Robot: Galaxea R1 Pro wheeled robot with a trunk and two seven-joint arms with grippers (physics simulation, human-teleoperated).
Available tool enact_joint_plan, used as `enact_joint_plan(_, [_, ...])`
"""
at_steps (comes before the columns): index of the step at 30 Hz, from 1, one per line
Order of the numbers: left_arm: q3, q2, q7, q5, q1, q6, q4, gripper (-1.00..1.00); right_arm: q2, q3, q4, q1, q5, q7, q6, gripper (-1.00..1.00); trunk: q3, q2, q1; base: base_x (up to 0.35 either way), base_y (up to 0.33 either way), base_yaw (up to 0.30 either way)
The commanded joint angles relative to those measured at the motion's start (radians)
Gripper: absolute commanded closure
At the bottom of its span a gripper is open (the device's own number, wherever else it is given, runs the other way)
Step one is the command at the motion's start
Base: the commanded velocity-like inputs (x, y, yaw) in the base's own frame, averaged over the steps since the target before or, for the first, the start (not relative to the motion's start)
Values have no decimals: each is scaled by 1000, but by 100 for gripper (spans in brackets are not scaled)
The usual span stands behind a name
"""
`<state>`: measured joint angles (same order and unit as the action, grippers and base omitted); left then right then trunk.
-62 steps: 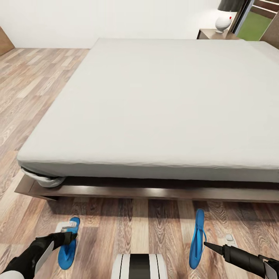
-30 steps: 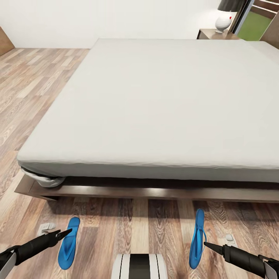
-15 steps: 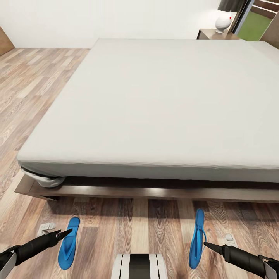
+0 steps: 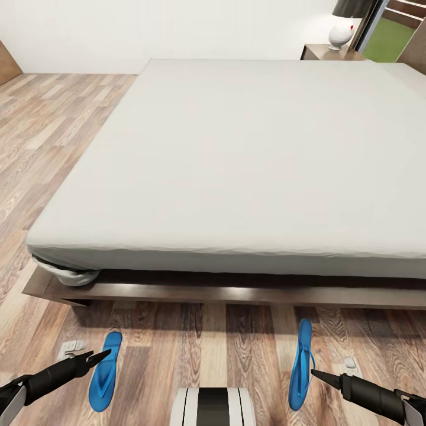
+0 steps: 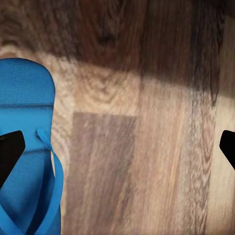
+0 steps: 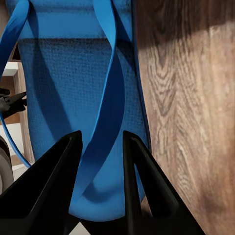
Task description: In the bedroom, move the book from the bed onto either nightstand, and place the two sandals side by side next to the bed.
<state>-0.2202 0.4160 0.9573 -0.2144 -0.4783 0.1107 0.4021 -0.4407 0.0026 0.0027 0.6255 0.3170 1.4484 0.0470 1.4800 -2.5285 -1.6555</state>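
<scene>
Evidently thin, light and floppy, both sandals were by the bed (image 4: 236,177), well apart, only the left one on the floor. The right end effector (image 6: 100,142) pinched the right sandal (image 4: 302,365) at its strap; the left end effector (image 5: 117,147) hovered wide open, empty, one finger over the left sandal (image 4: 105,371).

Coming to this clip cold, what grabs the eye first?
The bed, its pale grey mattress bare, spans most of the head view. In front of it are two bright blue sandals, far apart: the left sandal flat on the wood floor by the open left gripper, the right sandal held up on edge, its strap pinched by the right gripper.
</scene>
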Motion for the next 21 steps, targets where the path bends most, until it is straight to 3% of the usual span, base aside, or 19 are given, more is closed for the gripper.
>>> enact_joint_plan(1, [-2, 0, 4, -5, 0, 11, 0, -100, 0, 0, 0, 0, 2, 3, 5, 100, 1, 0, 0, 0, 10, 0])
enact_joint_plan(21, [-2, 0, 4, -5, 0, 11, 0, -100, -1, 0, 18, 0, 2, 4, 5, 100, 1, 0, 0, -100, 236, 0])
